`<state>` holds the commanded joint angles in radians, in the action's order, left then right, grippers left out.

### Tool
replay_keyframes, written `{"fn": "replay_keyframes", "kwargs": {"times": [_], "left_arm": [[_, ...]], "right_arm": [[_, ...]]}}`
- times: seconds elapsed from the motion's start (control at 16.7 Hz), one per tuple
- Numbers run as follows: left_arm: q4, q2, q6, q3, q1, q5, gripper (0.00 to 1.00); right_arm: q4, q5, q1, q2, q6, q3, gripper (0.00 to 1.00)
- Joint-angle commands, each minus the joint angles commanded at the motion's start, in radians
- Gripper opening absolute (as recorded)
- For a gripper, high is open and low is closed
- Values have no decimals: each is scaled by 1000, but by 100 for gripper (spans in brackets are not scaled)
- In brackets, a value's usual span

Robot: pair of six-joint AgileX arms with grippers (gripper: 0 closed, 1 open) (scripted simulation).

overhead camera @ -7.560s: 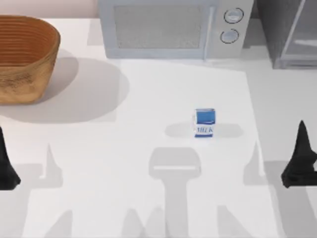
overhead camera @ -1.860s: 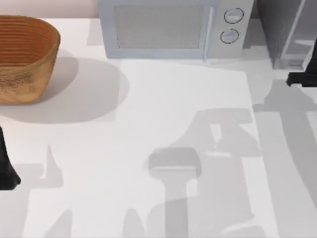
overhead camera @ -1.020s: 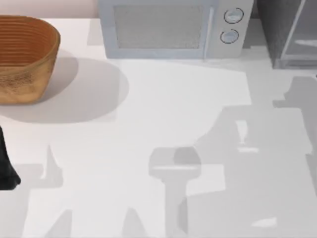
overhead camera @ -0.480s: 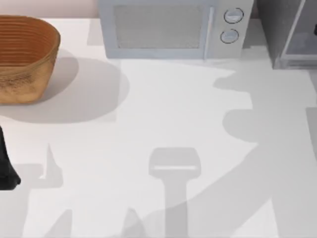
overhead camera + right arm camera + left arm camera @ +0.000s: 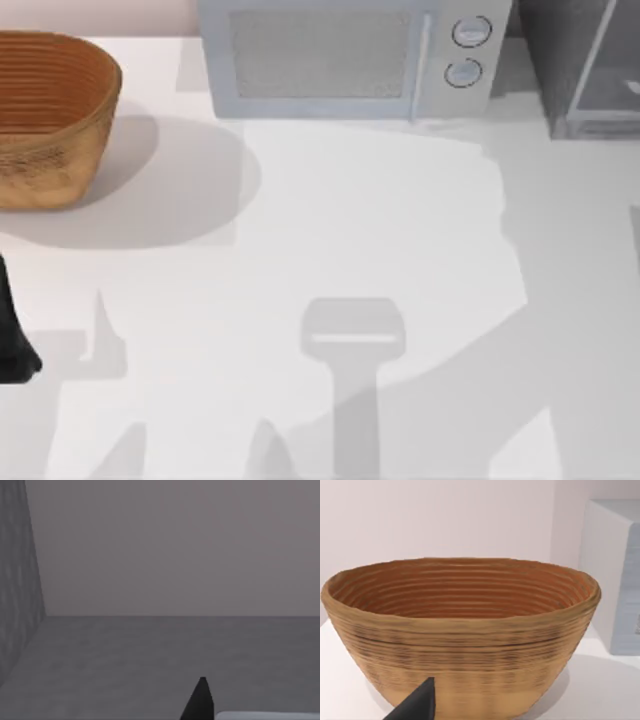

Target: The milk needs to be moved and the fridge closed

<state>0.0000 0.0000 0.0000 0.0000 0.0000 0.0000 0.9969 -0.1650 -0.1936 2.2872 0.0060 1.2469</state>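
Grey speckled cabinet with a translucent glassy door panel in a pale frame, the fridge [image 5: 548, 60], stands at the table's far right corner; the panel's frame runs slantwise across the cabinet front; whether the door is fully shut cannot be told. Light grey microwave with two round knobs [image 5: 345, 58] just left of it, along the back edge; brown woven basket [image 5: 55, 115] at the far left, well apart from both. White table [image 5: 330, 230] bare in the middle, crossed by broad shadows.

Left gripper [image 5: 12, 330] parked at the table's left edge, near side, facing the basket; its dark tip [image 5: 417, 705] shows before the basket wall; open or closed, cannot tell.

Right gripper [image 5: 201, 700]: one black tip before a grey floor, a speckled grey wall and a plain pale back wall; a pale strip lies beside it, unidentifiable; its state cannot be told. Where the milk is cannot be told.
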Motion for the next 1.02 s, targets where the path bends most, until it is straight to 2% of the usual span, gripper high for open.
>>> {"fn": "replay_keyframes", "kwargs": {"times": [0.42,1.02], "left_arm": [[0,0,0,0,0,0,100],[0,0,0,0,0,0,100]], "right_arm": [[-2,-2,-5,4,-1,4,0],[-2,-2,-5,4,-1,4,75]]}}
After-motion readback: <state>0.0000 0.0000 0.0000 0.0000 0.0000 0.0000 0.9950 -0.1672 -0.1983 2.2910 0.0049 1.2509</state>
